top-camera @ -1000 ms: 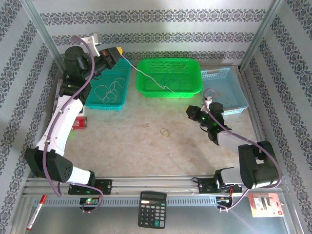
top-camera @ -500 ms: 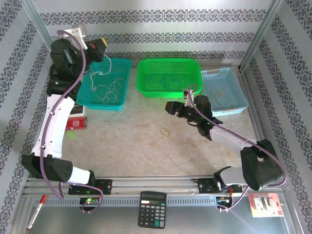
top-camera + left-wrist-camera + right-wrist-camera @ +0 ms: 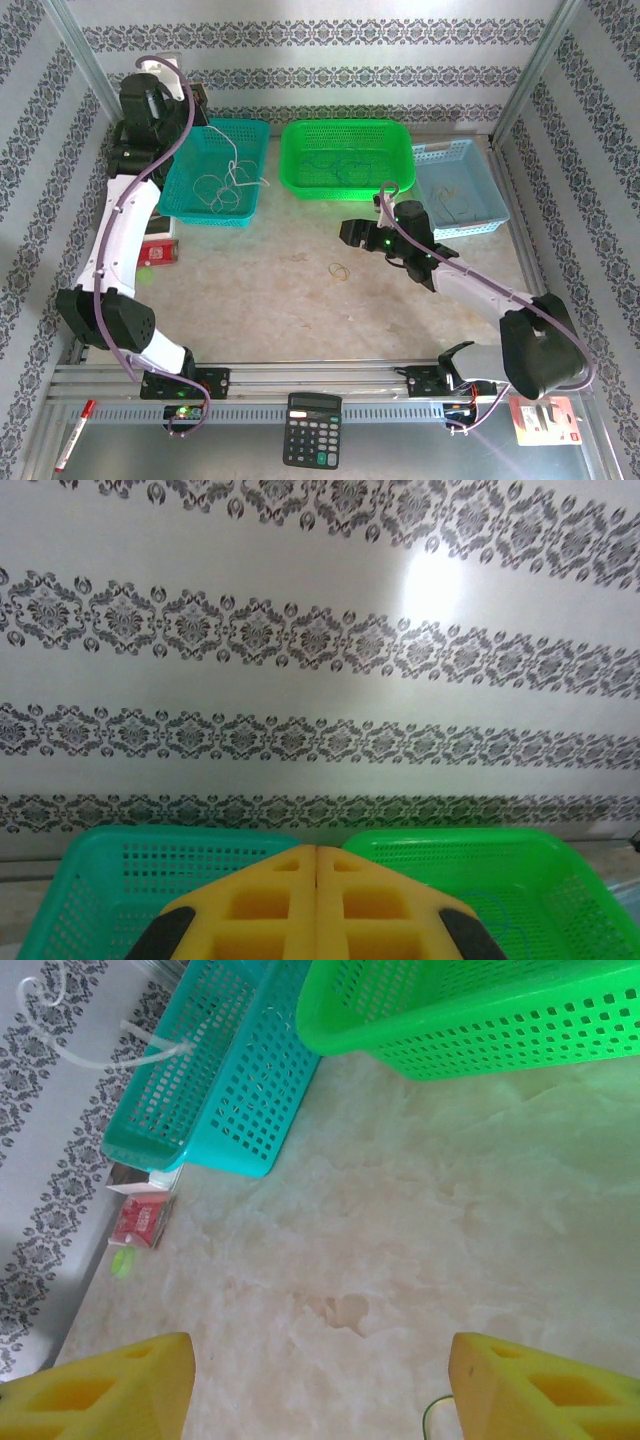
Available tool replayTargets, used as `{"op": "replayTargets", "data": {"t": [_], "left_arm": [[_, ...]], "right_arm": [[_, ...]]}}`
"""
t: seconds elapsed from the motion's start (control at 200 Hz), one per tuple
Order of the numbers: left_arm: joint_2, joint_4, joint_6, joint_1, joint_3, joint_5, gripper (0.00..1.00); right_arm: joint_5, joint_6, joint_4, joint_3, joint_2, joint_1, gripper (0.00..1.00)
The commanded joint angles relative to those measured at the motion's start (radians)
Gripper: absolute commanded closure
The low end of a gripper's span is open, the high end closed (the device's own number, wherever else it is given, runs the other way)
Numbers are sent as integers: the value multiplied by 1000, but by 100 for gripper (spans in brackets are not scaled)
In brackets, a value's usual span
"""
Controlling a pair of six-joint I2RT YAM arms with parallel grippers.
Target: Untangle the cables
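Note:
The cables lie sorted in baskets: whitish loops (image 3: 222, 188) in the teal basket (image 3: 258, 125), thin bluish wires (image 3: 340, 165) in the green basket (image 3: 400, 135), and a yellowish one (image 3: 455, 200) in the light blue basket (image 3: 440, 152). My left gripper (image 3: 200, 102) is raised at the teal basket's back left corner. Its yellow jaws (image 3: 316, 852) are pressed together. A whitish cable (image 3: 233, 150) rises from the teal basket toward it and loops in the air (image 3: 60, 1035). My right gripper (image 3: 350, 232) hovers open over bare table (image 3: 320, 1360), in front of the green basket.
A small yellow-green loop (image 3: 341, 269) lies on the table near my right gripper, its edge (image 3: 430, 1415) beside the right finger. A red box (image 3: 157, 250) sits in front of the teal basket's front left corner. A calculator (image 3: 313, 430), a red pen (image 3: 70, 437) and a packet (image 3: 545, 420) lie near the front rail.
The right gripper has opened and swung left in front of the green basket. The left gripper pulled back and left; the whitish cable no longer stretches to the green basket and hangs over the teal one.

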Motion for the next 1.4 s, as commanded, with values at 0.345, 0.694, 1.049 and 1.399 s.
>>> {"op": "replayTargets", "data": {"t": [0.345,0.694,1.049,1.399], "left_arm": [[87,2,56,30,10,-30,100],[81,38,20,30,-187,44,79],[81,-71,-17,30,-106,141,0],[-27,-21,-197,21,-214,344,0]], "right_arm": [[97,-112,-172,-8,-34,54,31],[225,-233,-360,69,68,175,31],[271,-305,-429,111,142,213,28],[256,-392,-486,129,176,213,30]]}}
